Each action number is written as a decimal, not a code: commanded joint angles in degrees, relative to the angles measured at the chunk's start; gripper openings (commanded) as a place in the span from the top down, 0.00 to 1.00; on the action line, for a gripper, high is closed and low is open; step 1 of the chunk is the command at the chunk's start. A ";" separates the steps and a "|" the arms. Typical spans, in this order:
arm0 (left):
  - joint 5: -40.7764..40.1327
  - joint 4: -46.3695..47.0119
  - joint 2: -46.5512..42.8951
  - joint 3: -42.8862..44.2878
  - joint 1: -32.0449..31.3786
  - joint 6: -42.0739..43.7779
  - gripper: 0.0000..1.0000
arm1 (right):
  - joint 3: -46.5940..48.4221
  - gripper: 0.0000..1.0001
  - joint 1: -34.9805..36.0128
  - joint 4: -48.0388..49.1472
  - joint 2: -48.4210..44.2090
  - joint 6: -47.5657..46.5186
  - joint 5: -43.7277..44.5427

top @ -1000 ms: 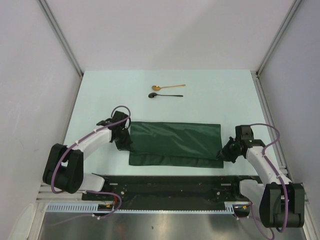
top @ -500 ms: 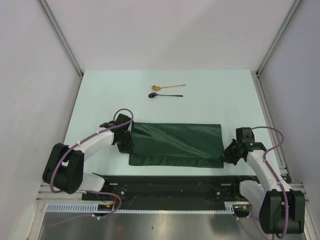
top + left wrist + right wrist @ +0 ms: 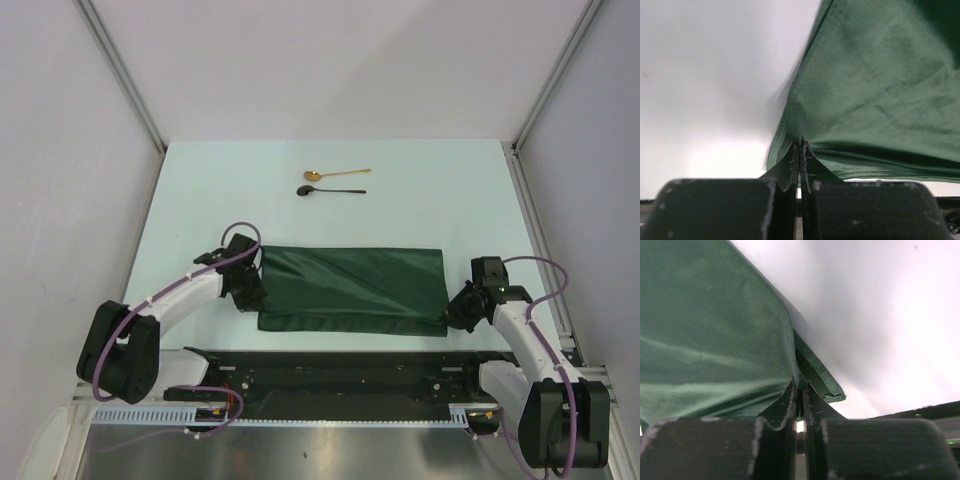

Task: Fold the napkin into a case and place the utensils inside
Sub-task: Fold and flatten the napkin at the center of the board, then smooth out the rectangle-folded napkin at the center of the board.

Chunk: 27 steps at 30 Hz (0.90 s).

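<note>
The dark green napkin (image 3: pixel 350 288) lies as a wide, layered rectangle on the near half of the pale table (image 3: pixel 200 190), and each arm has a short end of it. The left gripper (image 3: pixel 800 152) is clamped tight on the cloth's left edge, with fabric puckering out from between its fingers. The right gripper (image 3: pixel 801 392) is likewise pinched on the top layer at the near right corner, with a separate hemmed layer showing just beneath. On the left side I cannot tell how many layers are caught. This looks like a fold in progress. To do it well, both arms should travel together at the same height and pace, keeping the cloth lightly taut between them so the carried edge stays straight. That edge should come down parallel to the layer underneath, and neither arm should let go until the crease sits flat. Uneven pull would skew the band. No case has been formed yet, so there is no pocket and nothing inside one. The gold spoon (image 3: pixel 335 174) and black spoon (image 3: pixel 330 190) lie side by side on the far part of the table, well apart from the napkin.
</note>
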 commanded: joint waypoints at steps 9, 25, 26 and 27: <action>-7.58 -7.85 -11.78 -0.72 1.45 -2.06 0.18 | 4.34 0.50 -0.21 -6.53 -7.54 0.64 0.59; 8.59 8.14 -5.74 -2.29 0.49 3.40 0.67 | 0.40 0.78 1.99 4.53 -1.05 -2.28 -6.37; 8.07 7.97 -4.60 -2.47 0.49 2.96 0.67 | -0.22 0.81 1.99 4.28 -1.13 -1.31 -4.96; 7.89 7.79 -4.24 -2.64 0.49 2.78 0.67 | -0.84 0.82 1.73 3.49 -1.31 -0.51 -3.29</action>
